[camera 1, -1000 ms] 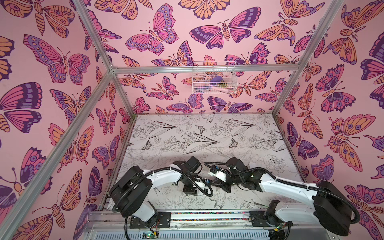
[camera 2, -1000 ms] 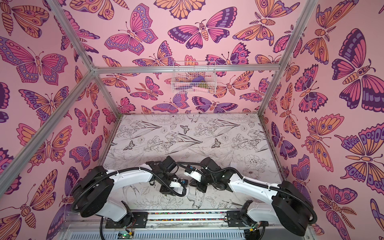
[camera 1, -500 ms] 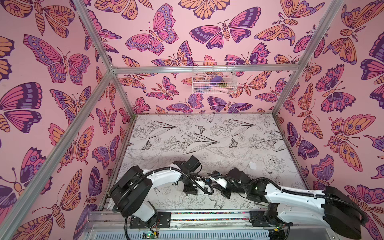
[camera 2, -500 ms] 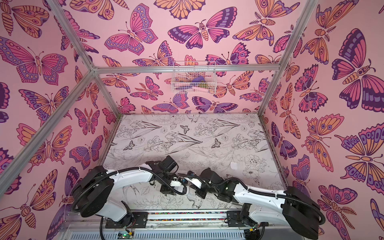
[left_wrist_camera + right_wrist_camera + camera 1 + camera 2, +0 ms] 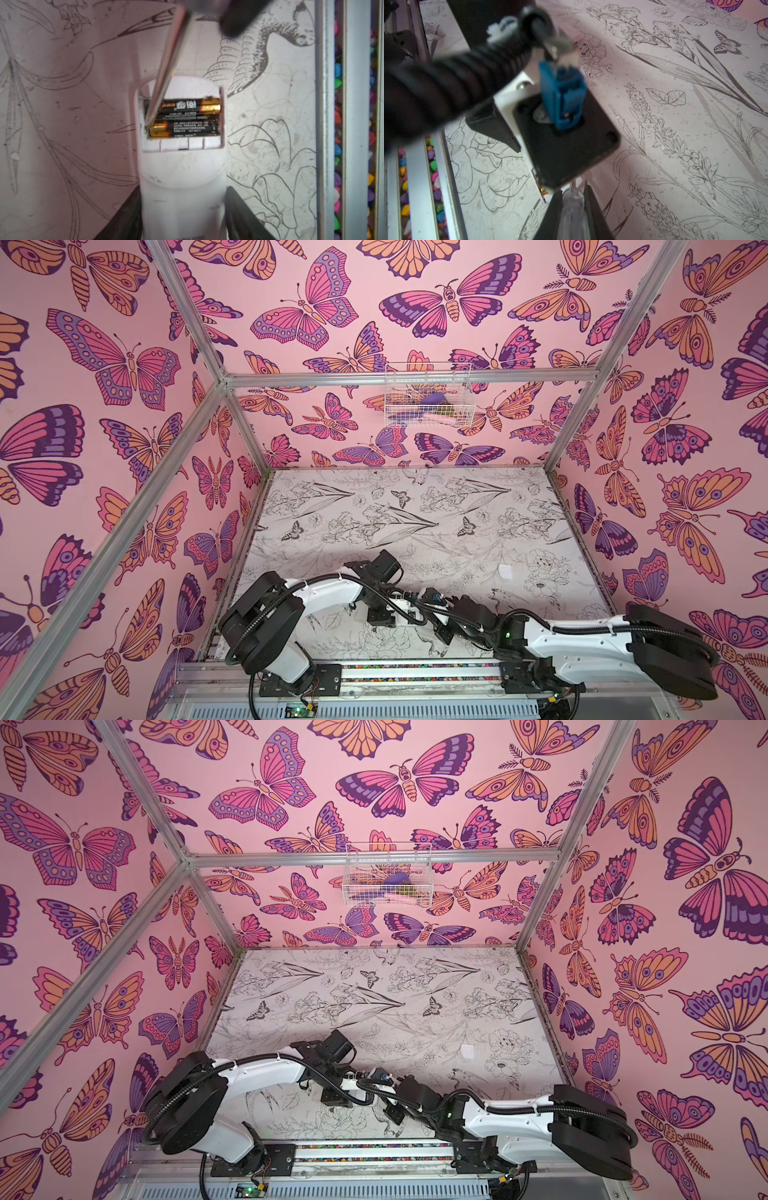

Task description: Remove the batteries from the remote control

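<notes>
Pink butterfly-printed walls (image 5: pixel 124 406) enclose a table (image 5: pixel 415 510) covered in a black-and-white flower drawing. Near its front edge both arms meet.

The right gripper (image 5: pixel 572 199) is clamped on the clear plastic handle of a long thin screwdriver (image 5: pixel 572 209). In the left wrist view the steel shaft slants down into the open battery bay, its tip at one end of the bay, just beside the gold end of the nearer cell.

The left gripper (image 5: pixel 182 218) grasps a white plastic remote control (image 5: pixel 182 176) by its long sides, back face up.

Two batteries (image 5: pixel 187 116), slim black cylinders with gold ends, lie side by side inside that bay, gold ends pointing opposite ways.

From the right wrist camera the remote is hidden: the black back plate of the left wrist camera (image 5: pixel 571 149), its blue plug (image 5: pixel 562 93) and a black ribbed cable (image 5: pixel 446 83) stand in front. In both top views the arms cover it too.

Farther out, a small white flat piece (image 5: pixel 505 571) lies alone on the table to the right. A strip of coloured pebbles (image 5: pixel 337 124) runs along the front rail, and a white wire basket (image 5: pixel 428 396) hangs on the back wall.
</notes>
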Available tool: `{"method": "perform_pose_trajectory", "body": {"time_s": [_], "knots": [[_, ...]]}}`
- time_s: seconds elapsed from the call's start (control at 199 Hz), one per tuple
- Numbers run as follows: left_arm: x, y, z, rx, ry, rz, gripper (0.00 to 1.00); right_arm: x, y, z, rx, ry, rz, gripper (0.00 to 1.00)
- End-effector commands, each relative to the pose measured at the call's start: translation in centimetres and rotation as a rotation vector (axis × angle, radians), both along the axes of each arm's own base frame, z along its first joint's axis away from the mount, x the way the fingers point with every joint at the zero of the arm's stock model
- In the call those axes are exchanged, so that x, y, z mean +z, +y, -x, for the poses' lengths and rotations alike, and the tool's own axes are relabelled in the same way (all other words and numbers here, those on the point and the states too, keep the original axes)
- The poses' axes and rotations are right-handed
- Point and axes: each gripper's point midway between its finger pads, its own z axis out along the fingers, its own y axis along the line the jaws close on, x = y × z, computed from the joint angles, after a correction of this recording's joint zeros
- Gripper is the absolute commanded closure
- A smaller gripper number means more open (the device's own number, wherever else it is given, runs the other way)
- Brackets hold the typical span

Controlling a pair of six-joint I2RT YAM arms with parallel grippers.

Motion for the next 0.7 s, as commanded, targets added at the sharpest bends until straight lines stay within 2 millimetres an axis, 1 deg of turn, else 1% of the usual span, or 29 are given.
{"method": "perform_pose_trajectory", "body": {"time_s": [0.0,0.186,0.326,0.451,0.546,0.617,0.692], "knots": [[-0.6,0.9,1.6,-0.059,0.033,-0.016,0.78,-0.1,-0.7,-2.2,-0.142,-0.036,-0.012,1.0],[-0.5,0.9,1.7,-0.063,0.03,-0.012,0.79,-0.7,-1.2,-2.0,-0.168,-0.021,-0.008,1.0],[-0.5,1.0,1.7,-0.072,0.022,-0.01,0.8,-1.4,-1.9,-1.5,-0.172,0.024,0.035,1.0],[-0.6,1.0,1.5,-0.076,0.013,-0.017,0.81,-1.8,-2.1,-0.7,-0.122,0.12,0.042,1.0],[-0.8,1.0,1.2,-0.081,0.0,-0.018,0.81,-2.0,-2.5,-0.7,-0.117,0.207,0.009,1.0],[-0.9,1.0,1.1,-0.079,-0.004,-0.024,0.81,-2.0,-2.7,-0.9,-0.116,0.254,0.0,1.0],[-0.9,0.9,0.9,-0.079,-0.008,-0.026,0.81,-1.3,-2.5,-1.0,-0.107,0.284,-0.021,1.0]]}}
